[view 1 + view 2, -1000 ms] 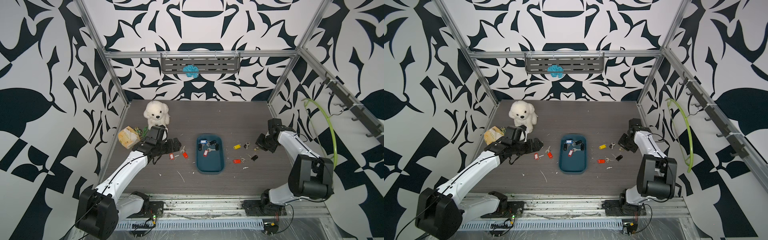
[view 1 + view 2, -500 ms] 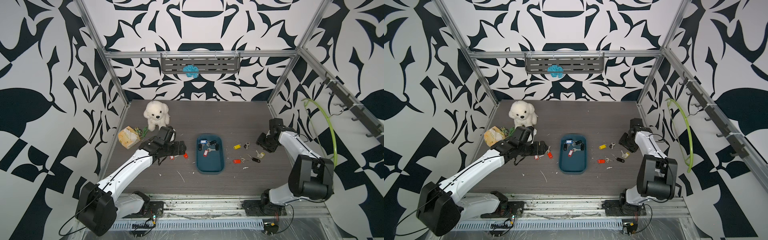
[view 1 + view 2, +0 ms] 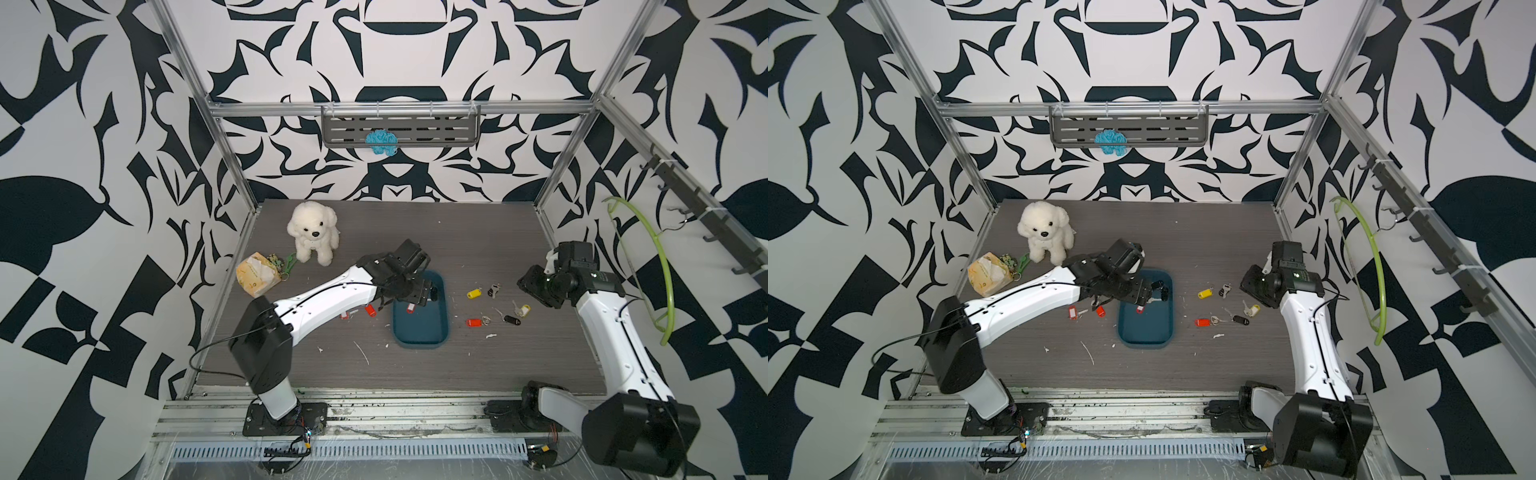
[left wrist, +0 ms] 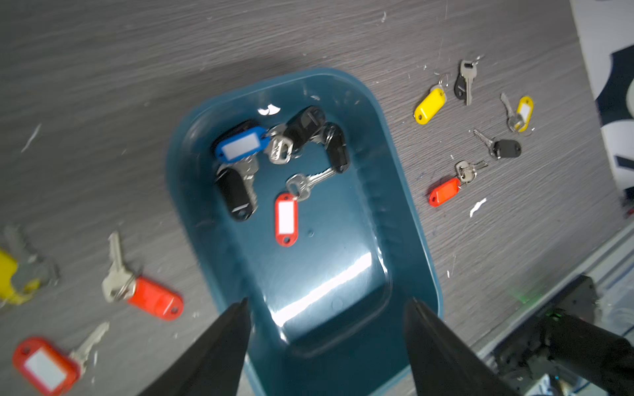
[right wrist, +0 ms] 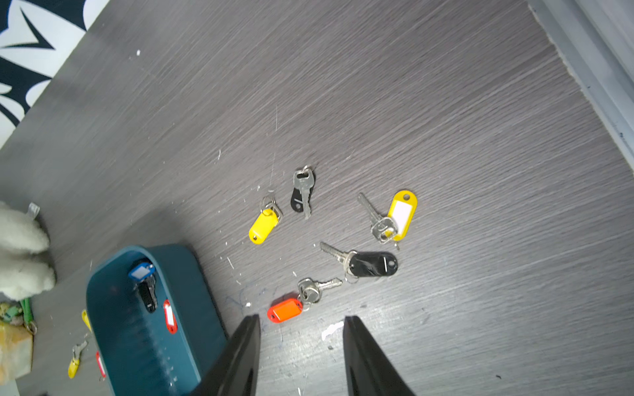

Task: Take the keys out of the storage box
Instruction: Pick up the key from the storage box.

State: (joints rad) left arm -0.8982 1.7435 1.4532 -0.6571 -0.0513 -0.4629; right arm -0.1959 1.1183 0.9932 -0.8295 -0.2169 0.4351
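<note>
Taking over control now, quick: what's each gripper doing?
Left gripper: open, empty, over the tray.
Right gripper: open, empty, above the table near the red-tagged key.

Storage box (image 3: 420, 330) sits mid-table (image 3: 415, 232), towards the front, with a cluster of keys (image 4: 240, 151) bunched in its far end. Loose keys (image 3: 473, 294) lie on the table right of it, a few more to its left. Left gripper (image 4: 329, 303) over the box; right gripper (image 5: 300, 320) beyond the right-hand scatter. Plush dog (image 3: 313, 237) back left, packet (image 3: 257, 276) just left of it, by the wall.
</note>
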